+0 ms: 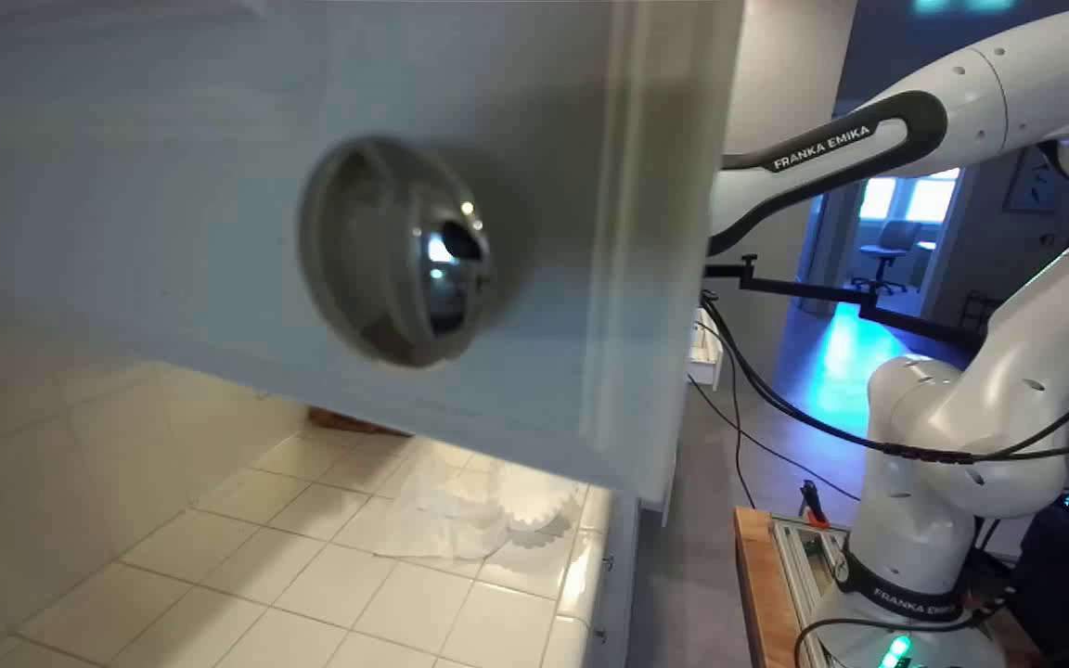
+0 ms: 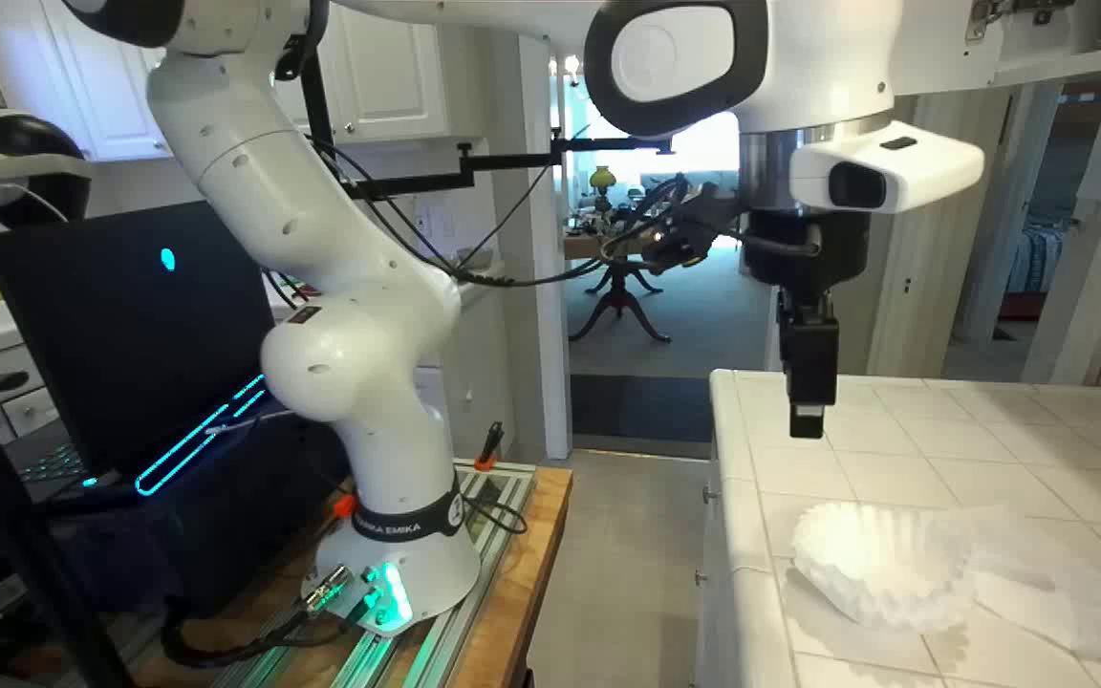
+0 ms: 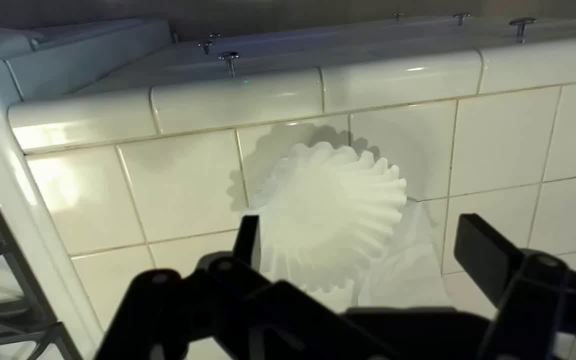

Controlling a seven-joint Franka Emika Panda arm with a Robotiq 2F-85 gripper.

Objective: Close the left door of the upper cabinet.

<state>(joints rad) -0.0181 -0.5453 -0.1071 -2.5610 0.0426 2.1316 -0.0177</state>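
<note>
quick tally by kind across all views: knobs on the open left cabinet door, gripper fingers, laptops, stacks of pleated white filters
Knob on the left door: 1
Gripper fingers: 2
Laptop: 1
Pleated white filter stack: 1
Total: 5

"FRANKA EMIKA" marks a white arm link [image 1: 906, 133] and, at least partly in both exterior views, the black base band [image 1: 910, 594].
</note>
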